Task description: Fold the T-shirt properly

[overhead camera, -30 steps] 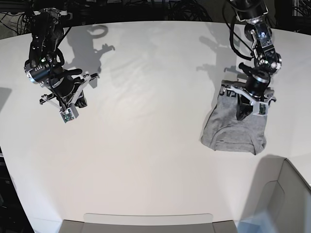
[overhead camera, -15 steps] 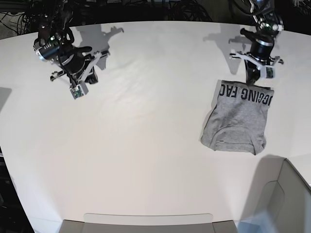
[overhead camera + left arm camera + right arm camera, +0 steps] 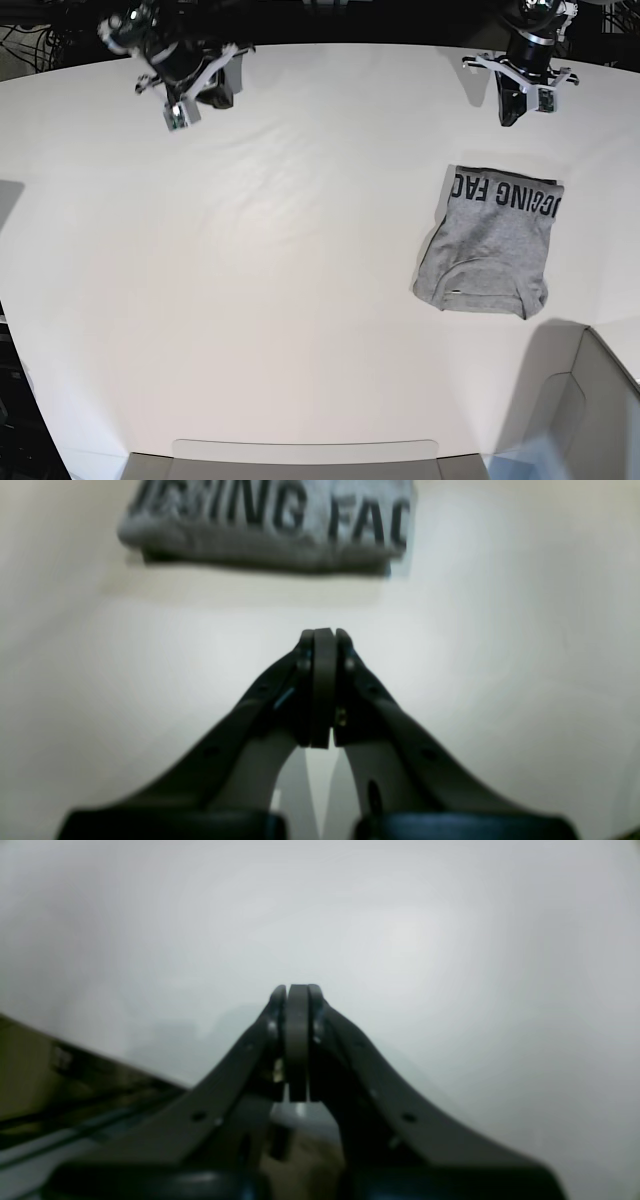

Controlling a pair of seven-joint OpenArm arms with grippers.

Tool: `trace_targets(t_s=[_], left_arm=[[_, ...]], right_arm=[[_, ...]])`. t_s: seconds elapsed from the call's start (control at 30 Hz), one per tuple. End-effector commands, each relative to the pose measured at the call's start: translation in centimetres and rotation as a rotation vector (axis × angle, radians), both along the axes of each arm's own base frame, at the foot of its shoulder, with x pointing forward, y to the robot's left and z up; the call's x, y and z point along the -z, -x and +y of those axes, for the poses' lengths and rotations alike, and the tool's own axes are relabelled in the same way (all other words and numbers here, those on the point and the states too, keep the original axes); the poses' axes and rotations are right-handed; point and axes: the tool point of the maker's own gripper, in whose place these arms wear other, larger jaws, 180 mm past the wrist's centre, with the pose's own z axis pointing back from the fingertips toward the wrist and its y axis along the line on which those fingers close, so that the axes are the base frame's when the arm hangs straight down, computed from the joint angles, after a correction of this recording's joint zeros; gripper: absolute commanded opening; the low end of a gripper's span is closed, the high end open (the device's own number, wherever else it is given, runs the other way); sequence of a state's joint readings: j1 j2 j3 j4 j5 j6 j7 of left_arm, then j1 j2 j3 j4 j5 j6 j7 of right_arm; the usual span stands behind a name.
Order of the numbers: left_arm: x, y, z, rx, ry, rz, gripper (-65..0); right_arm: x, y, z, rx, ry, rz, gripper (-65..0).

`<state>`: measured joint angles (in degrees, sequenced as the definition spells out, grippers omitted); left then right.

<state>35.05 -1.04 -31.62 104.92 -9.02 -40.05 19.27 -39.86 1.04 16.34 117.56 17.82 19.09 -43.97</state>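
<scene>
Fingers pressed flat together fill the near part of both wrist views: the left gripper (image 3: pixel 322 690) and the right gripper (image 3: pixel 298 1045) are each fully closed, and neither holds or touches anything. Beneath each lies only bare white tabletop (image 3: pixel 300 280).

Beyond the left gripper, the wrist view shows the T-shirt (image 3: pixel 270 525) lying on the tabletop, well apart from the fingertips, its thick folded edge facing the camera and black block letters readable across the top layer.

Seen from the base view, the T-shirt (image 3: pixel 490 250) rests as a compact grey rectangle toward the right side of the tabletop, lettering along its far edge and the collar near its front edge. Its lower left corner flares out slightly, so the shape is not quite square.

Farther back, the left gripper (image 3: pixel 527 90) hangs above the far edge of the tabletop, just behind the shirt. The right gripper (image 3: pixel 190 85) hangs at the far left corner, well away from the shirt.

Judging by the tidy bundle and the raised arms, the folding looks essentially finished. To do this closing step well, the arms should keep clear of the cloth so no layer is dragged loose; if any touch-up were wanted, it would be squaring that flared corner with a light press.
</scene>
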Motion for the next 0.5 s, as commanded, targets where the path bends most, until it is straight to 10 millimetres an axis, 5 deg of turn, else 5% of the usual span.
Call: trace_targets(t_s=[0.0, 0.33, 0.47], left_arm=[[-1.1, -0.2, 0.2, 0.0, -0.003, -0.042, -65.0], [-0.6, 4.1, 3.7, -0.211, -0.028, 0.002, -65.0], [0.5, 7.7, 4.5, -0.292, -0.03, 0.108, -65.0]], right_arm=[[-0.9, 0.0, 0.2, 0.016, -0.023, -0.047, -65.0], [-0.9, 4.3, 0.8, 0.089, -0.09, -0.036, -65.0], [-0.3, 6.2, 0.9, 0.084, -0.084, 0.018, -65.0]])
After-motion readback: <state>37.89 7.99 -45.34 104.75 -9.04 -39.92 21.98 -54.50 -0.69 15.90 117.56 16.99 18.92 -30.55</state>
